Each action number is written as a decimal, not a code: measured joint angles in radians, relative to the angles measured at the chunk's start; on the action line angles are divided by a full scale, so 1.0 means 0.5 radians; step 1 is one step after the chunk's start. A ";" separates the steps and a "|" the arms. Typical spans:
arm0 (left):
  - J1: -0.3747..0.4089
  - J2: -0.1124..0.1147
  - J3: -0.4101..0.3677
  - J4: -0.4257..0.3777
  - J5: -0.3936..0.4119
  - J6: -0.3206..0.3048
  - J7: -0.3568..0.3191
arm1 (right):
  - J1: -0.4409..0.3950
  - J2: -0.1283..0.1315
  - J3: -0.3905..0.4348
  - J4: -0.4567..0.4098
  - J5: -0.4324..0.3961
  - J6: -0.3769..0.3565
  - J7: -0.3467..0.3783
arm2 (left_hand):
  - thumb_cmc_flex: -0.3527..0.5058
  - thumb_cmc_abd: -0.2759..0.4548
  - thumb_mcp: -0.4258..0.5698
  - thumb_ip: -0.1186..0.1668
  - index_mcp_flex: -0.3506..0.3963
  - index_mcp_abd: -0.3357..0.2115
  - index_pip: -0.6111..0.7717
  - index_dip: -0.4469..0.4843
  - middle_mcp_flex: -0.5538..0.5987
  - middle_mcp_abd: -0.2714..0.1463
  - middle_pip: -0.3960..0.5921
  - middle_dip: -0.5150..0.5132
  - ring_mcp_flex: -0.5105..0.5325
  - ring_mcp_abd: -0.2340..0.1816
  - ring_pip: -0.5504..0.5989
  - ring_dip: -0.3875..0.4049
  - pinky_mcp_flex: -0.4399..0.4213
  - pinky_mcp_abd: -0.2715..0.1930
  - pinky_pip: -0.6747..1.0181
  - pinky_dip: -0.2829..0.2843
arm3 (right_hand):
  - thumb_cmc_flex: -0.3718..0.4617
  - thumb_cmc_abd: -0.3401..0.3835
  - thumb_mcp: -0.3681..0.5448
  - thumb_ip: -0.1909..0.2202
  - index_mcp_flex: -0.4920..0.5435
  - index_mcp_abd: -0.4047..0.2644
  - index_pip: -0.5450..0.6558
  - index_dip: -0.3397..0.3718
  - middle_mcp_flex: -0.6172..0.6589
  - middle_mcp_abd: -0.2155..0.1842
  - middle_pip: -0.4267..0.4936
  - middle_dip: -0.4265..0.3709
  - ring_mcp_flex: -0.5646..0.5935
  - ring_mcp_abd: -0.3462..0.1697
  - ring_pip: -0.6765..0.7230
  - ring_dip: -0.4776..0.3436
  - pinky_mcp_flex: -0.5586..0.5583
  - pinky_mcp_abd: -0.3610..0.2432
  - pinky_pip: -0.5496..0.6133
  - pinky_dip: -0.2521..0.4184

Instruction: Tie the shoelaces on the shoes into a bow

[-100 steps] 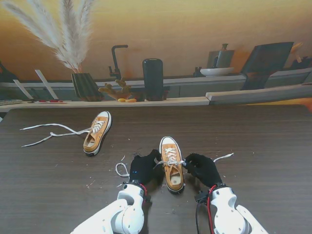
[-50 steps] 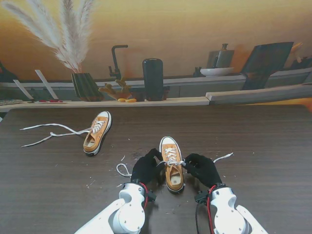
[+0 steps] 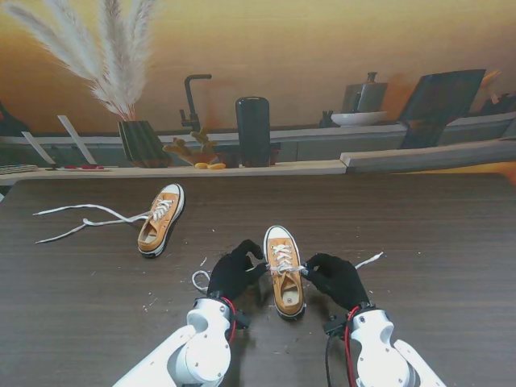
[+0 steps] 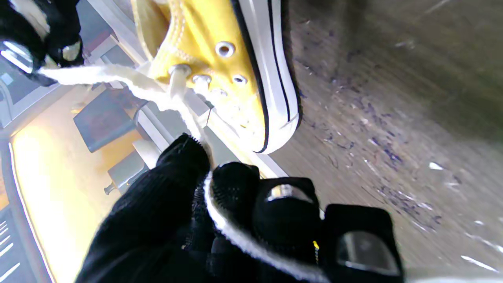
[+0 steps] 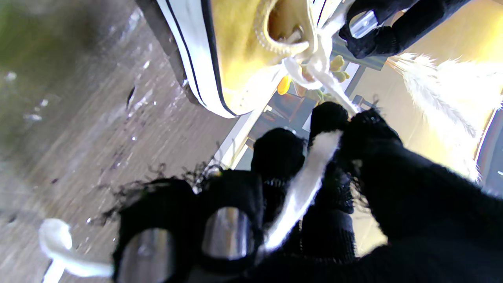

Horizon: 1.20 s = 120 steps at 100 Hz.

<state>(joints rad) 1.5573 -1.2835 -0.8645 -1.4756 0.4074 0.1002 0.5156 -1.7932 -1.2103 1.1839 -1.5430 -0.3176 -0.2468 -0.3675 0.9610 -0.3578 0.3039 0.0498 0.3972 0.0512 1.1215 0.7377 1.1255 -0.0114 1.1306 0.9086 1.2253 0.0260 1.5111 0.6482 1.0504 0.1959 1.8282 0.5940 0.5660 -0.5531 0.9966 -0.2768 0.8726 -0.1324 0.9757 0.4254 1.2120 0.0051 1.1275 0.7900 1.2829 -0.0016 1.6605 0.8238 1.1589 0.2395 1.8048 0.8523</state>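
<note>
A yellow sneaker (image 3: 284, 271) with white laces stands between my two black-gloved hands near the table's front. My left hand (image 3: 232, 274) pinches one white lace (image 4: 184, 114) between thumb and forefinger; the lace runs taut from the eyelets of the sneaker (image 4: 220, 59) into my left hand (image 4: 220, 220). My right hand (image 3: 337, 280) pinches the other lace (image 5: 310, 184), which leaves the sneaker's (image 5: 239, 51) top and passes through my right hand (image 5: 314, 204). Loose lace ends trail on the table beside each hand.
A second yellow sneaker (image 3: 160, 218) lies farther from me on the left, its untied laces (image 3: 81, 220) spread out leftward. Small white specks dot the dark wooden table (image 3: 419, 234). A ledge with a vase, black cylinder and dishes runs along the far edge.
My left hand has shifted slightly leftward and away from the shoe, drawing its lace tighter. The right hand has barely moved.
</note>
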 measured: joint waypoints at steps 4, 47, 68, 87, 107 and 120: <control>0.000 0.009 -0.013 -0.012 -0.006 -0.016 -0.026 | -0.008 0.000 0.015 -0.012 0.000 0.000 0.001 | 0.000 0.000 0.000 0.000 0.030 -0.006 -0.049 -0.067 0.010 0.000 -0.001 0.002 0.000 0.000 0.016 0.000 0.002 0.000 0.002 0.005 | -0.001 -0.020 0.001 0.000 0.015 0.000 -0.001 -0.022 0.021 -0.022 0.024 0.024 0.001 -0.014 0.020 0.019 0.009 -0.004 0.000 0.043; -0.059 0.050 -0.057 0.013 -0.066 -0.030 -0.167 | -0.014 0.060 0.239 -0.127 -0.068 0.138 0.294 | 0.086 -0.004 -0.022 0.000 0.223 -0.049 -0.356 -0.325 0.030 0.082 -0.026 0.108 0.000 0.044 0.092 0.013 0.020 -0.001 0.004 0.095 | 0.001 -0.189 0.088 0.000 0.138 0.065 0.005 -0.069 0.233 -0.089 0.171 0.170 0.044 -0.019 0.093 0.149 0.038 -0.005 0.001 0.313; -0.047 0.060 -0.080 0.014 -0.058 -0.009 -0.203 | 0.049 0.068 0.255 -0.079 -0.014 0.150 0.292 | 0.111 -0.033 -0.003 0.041 0.252 -0.050 -0.354 -0.326 0.030 0.127 -0.026 0.125 0.001 0.080 0.115 0.016 0.023 -0.001 0.005 0.214 | 0.001 -0.343 0.191 0.000 0.217 0.121 0.025 -0.079 0.275 -0.074 0.255 0.243 0.048 0.008 0.114 0.270 0.041 0.017 0.001 0.474; -0.039 0.071 -0.098 0.020 -0.028 -0.008 -0.207 | 0.090 0.063 0.251 -0.034 -0.013 0.197 0.255 | 0.126 -0.033 -0.004 0.042 0.252 -0.050 -0.354 -0.327 0.030 0.147 -0.026 0.125 0.001 0.098 0.115 0.016 0.024 -0.001 0.006 0.222 | 0.057 -0.508 0.257 -0.002 0.308 0.168 0.028 -0.211 0.293 -0.010 0.279 0.243 0.048 0.061 0.115 0.327 0.041 0.028 0.001 0.548; -0.069 0.077 -0.082 0.070 0.022 0.025 -0.208 | 0.118 0.063 0.229 0.000 -0.136 0.256 0.210 | 0.146 -0.033 -0.008 0.039 0.252 -0.050 -0.354 -0.327 0.030 0.164 -0.026 0.125 0.001 0.114 0.115 0.016 0.024 0.002 0.006 0.196 | 0.078 -0.561 0.256 -0.002 0.313 0.171 0.045 -0.256 0.293 0.019 0.279 0.242 0.048 0.084 0.119 0.327 0.041 0.029 0.001 0.554; -0.096 0.079 -0.067 0.111 0.057 0.043 -0.212 | 0.139 0.066 0.227 0.032 -0.182 0.250 0.215 | 0.146 -0.033 -0.009 0.039 0.252 -0.050 -0.354 -0.327 0.030 0.167 -0.026 0.125 0.001 0.116 0.115 0.016 0.024 0.003 0.006 0.139 | 0.078 -0.564 0.256 -0.002 0.313 0.171 0.046 -0.257 0.293 0.019 0.279 0.242 0.048 0.084 0.121 0.327 0.041 0.029 0.001 0.554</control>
<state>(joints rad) 1.5093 -1.2438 -0.8982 -1.4203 0.4360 0.1216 0.4094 -1.7238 -1.1773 1.2975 -1.5272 -0.4084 -0.1217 -0.2600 1.0338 -0.3745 0.2996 0.0694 0.5230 0.0262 0.9443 0.5744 1.1405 0.0720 1.1178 0.9711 1.2257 0.0839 1.5684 0.6560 1.0624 0.1972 1.8314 0.6633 0.6048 -0.8351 1.1245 -0.2780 1.0293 -0.0468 0.9986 0.2970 1.3587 0.0148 1.2669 0.9108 1.3070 0.0406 1.7210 0.9875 1.1795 0.2541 1.8053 1.1294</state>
